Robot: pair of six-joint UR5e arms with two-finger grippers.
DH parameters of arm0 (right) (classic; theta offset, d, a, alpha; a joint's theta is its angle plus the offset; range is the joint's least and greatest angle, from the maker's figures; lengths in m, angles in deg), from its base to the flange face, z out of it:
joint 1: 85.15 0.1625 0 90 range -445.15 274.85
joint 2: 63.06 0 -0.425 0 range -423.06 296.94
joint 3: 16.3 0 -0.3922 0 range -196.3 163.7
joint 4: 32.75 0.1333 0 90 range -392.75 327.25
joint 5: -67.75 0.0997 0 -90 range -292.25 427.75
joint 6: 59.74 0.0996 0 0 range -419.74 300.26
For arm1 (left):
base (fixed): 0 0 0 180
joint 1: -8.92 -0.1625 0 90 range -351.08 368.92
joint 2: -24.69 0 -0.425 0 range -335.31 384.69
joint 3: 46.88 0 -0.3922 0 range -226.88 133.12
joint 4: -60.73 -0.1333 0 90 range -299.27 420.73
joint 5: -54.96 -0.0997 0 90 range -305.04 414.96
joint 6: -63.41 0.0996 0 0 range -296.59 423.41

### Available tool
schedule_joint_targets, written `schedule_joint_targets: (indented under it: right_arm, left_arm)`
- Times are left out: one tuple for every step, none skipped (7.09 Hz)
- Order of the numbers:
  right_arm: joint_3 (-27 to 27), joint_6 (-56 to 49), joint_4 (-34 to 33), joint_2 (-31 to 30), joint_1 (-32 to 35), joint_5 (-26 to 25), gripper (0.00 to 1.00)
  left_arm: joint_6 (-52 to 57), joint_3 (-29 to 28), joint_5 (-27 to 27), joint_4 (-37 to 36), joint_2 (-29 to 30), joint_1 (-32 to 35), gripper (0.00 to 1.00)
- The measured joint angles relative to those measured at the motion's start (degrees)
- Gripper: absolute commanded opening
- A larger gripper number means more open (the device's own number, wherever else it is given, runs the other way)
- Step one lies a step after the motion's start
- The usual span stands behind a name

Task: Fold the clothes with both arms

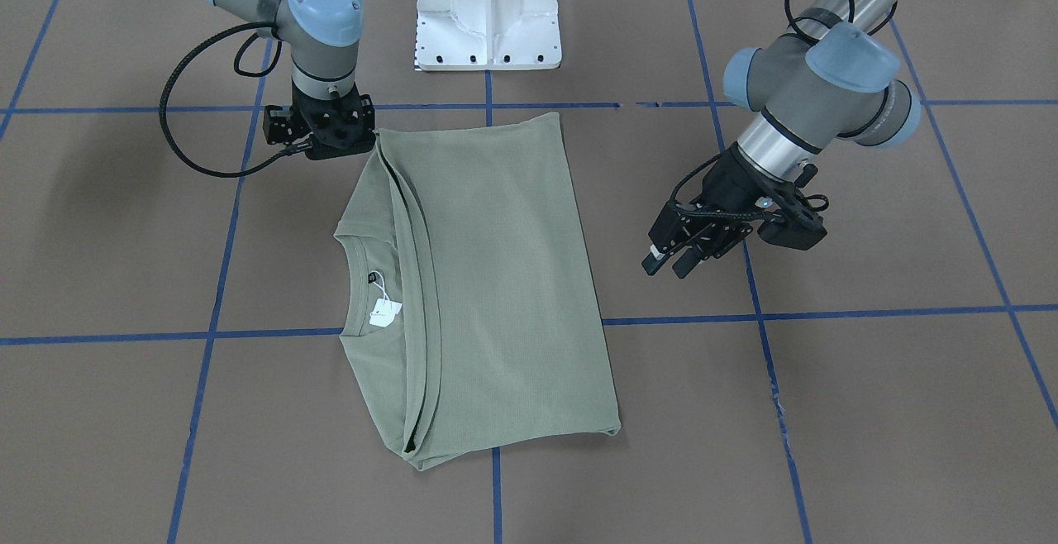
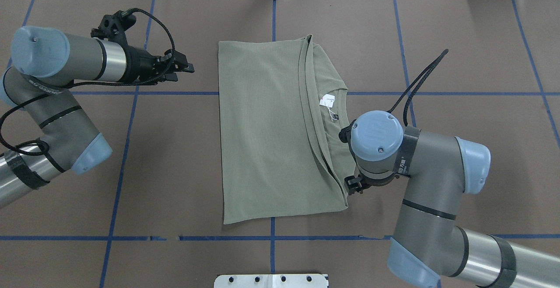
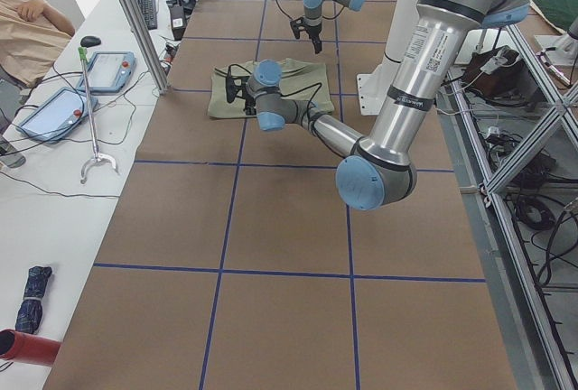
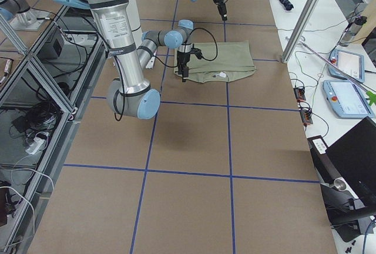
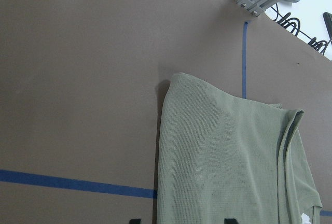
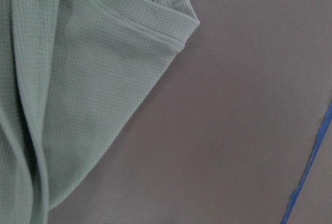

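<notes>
Sage-green shirt [image 1: 496,279] lay part-folded on the table [image 1: 868,412]; left hand [image 1: 668,265] was apart, right hand [image 1: 329,137] open. The next fold likely required matched corner grips.

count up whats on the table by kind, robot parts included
green shirt: 1
white hang tag: 1
robot arms: 2, the left arm and the right arm
white pedestal base: 1
total: 5
</notes>
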Motion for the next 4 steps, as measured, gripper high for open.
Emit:
schedule_joint_targets:
  right_arm:
    - [-3.22,0.4,0.92,3.92,0.1,-0.03,1.0]
    - [-6.51,0.68,2.81,6.81,0.12,-0.1,1.0]
    - [-9.33,0.9,5.21,8.41,0.14,-0.47,1.0]
    - [-11.75,1.03,7.01,9.64,0.15,-1.04,1.0]
  left_arm:
    - [0.01,0.68,0.02,0.0,-0.81,-0.02,0.62]
    - [0.07,1.52,0.06,0.0,-1.84,-0.05,0.62]
    - [0.13,2.0,0.08,0.0,-2.59,-0.05,0.62]
    - [0.15,2.2,0.08,0.0,-2.92,-0.06,0.62]
